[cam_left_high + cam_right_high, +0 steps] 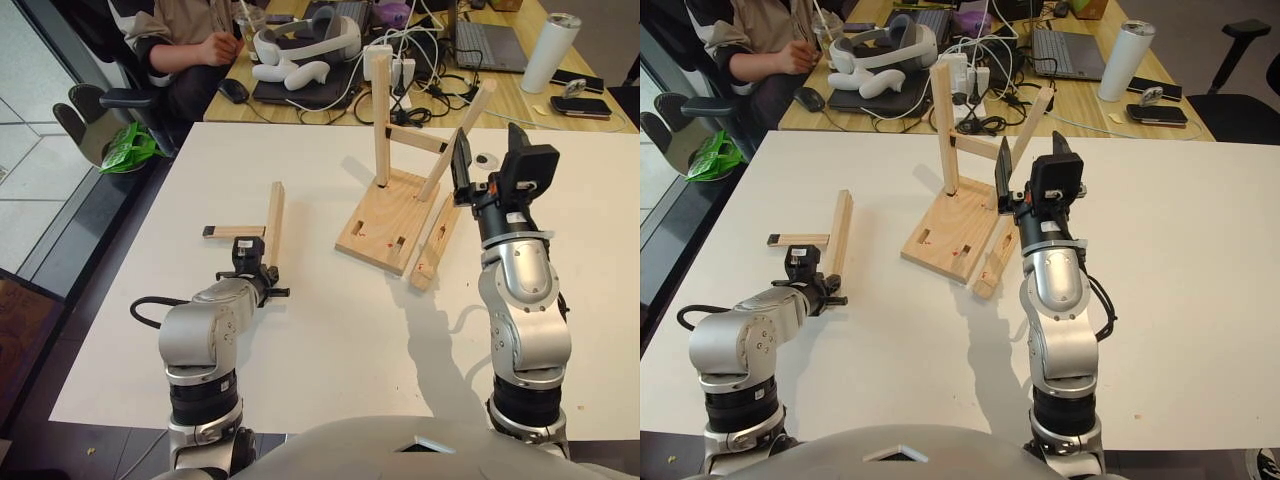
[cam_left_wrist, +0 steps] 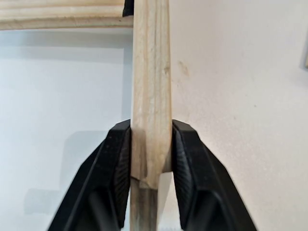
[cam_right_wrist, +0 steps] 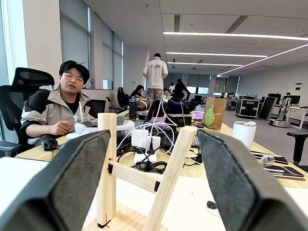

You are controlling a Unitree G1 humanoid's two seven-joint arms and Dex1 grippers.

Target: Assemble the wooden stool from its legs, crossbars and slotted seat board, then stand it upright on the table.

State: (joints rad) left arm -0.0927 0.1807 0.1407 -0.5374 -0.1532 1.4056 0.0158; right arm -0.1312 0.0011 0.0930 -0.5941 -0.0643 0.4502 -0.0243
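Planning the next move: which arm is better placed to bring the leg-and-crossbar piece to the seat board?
Left, likely: left gripper is shut on the leg-and-crossbar piece; right gripper is open near the seat board.

Head stereo pair is looking forward and down over both arms at the white table. Both eyes are sharing nearly the same scene, with the right eye's framing offset sideways. Left wrist cam is sitting very close, looking along its own fingers at a wooden leg on the table. Right wrist cam is facing roughly level, out between its pads, past the leg frame toward the desk behind. The head pair is seeing that same frame from above.
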